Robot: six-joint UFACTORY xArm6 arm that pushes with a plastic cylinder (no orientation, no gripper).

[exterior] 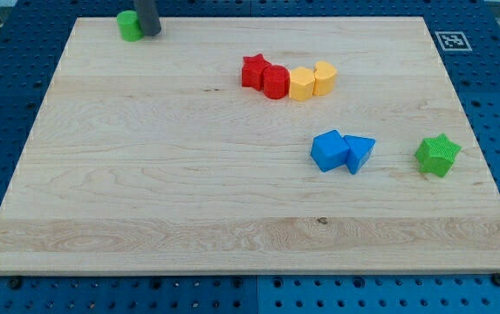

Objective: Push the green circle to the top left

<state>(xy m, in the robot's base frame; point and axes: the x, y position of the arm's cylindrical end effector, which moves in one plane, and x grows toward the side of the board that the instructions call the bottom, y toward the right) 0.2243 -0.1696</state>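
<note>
At the far left corner of the wooden board (145,174), the green circle (128,25) sits with my tip (150,33) just to its right.

My tip is a bare rod end with nothing to open or grip; it seems to touch the circle, though the contact is hard to make out. Further right, in the far middle, a red star (252,71), red block (275,82), yellow hexagon-like block (301,85) and second yellow block (324,77) form a touching row. Nearer, a blue block (328,150) touches a blue triangle (359,153). A green star (437,154) lies alone at the right.
</note>
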